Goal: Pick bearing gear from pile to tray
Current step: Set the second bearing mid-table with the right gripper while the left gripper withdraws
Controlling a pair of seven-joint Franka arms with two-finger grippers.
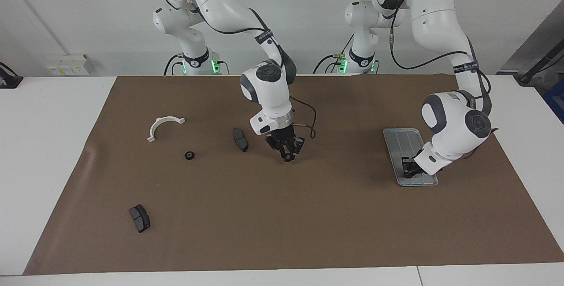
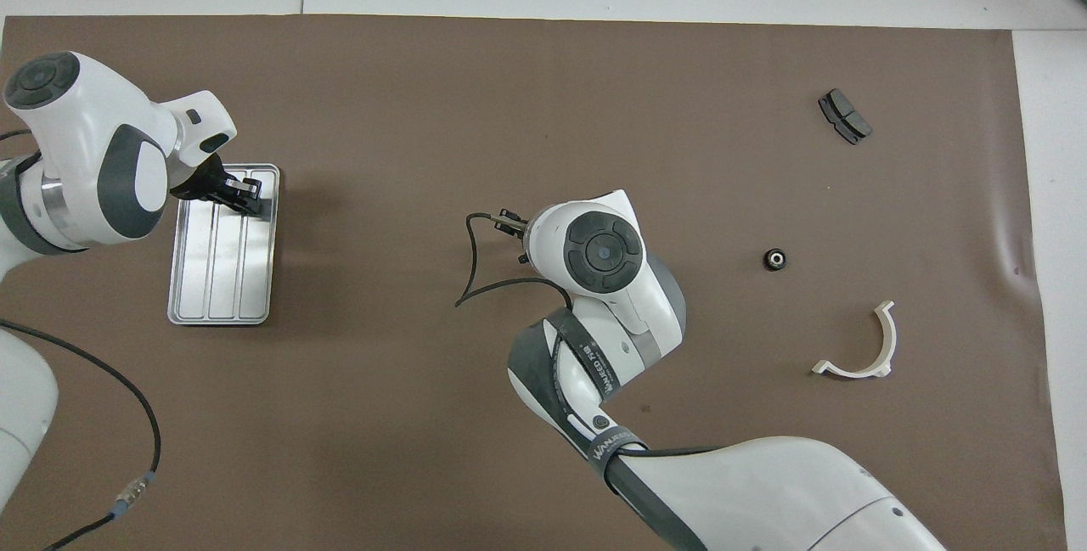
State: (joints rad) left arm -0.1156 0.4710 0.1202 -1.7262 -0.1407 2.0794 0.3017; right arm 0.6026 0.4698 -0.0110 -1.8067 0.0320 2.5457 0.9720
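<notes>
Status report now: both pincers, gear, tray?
Left pincer shut, over tray. Right pincer over bare mat mid-table. Gear on mat, untouched. Nothing blocking.

One camera sits high across the table and faces the two white robot arms, taking in their bases, the wall and the whole brown paper mat point(image 1: 282, 215). The other hangs high above the robots' end, looking steeply down and forward. Both share the mat, turned half round: the flat silver-grey metal tray point(image 1: 398, 138) point(image 2: 222, 279) changes sides between them.
</notes>
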